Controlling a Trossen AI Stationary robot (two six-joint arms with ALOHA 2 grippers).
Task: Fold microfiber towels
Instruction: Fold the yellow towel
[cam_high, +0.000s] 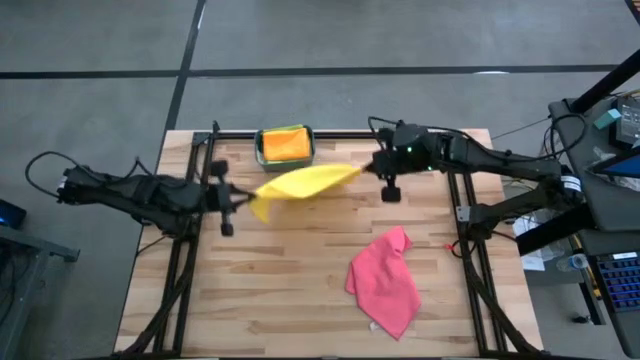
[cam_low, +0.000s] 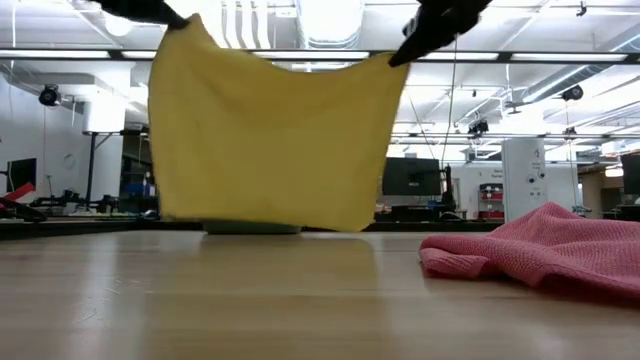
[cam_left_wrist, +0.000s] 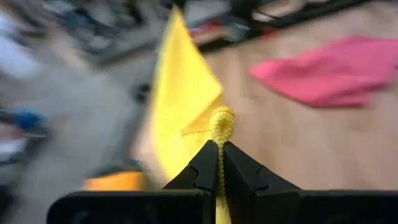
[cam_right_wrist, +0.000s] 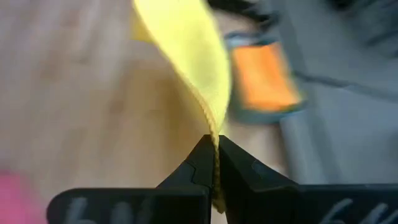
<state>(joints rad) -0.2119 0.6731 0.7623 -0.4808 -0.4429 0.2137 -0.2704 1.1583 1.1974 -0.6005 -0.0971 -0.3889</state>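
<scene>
A yellow towel (cam_high: 300, 182) hangs spread between my two grippers over the far half of the table. In the low view it is a flat sheet (cam_low: 270, 140) whose lower edge is just over the tabletop; I cannot tell whether it touches. My left gripper (cam_high: 246, 202) is shut on its upper left corner, my right gripper (cam_high: 368, 168) on its upper right corner. A pink towel (cam_high: 385, 280) lies crumpled on the table at the near right. An orange towel (cam_high: 285, 143) lies in the teal bin (cam_high: 260, 150). My left gripper pinches the yellow towel's upper left corner (cam_left_wrist: 222, 124) between its two fingers; a bunched tip of cloth sticks out past the fingertips (cam_left_wrist: 205, 163). The fingers come in from the table's left, slanting a little down. The towel hangs below them. My right gripper pinches the towel's upper right corner (cam_right_wrist: 213, 127) between its two fingers, by the hemmed edge. The fingers come in from the table's right, slanting down. The top edge (cam_low: 300, 68) sags slightly between the two holds.
The teal bin stands at the table's far edge, just behind the hanging towel. Black frame rails (cam_high: 468, 250) run along the table's left and right sides. Bare wood (cam_high: 280, 290) lies between the yellow towel and the near edge.
</scene>
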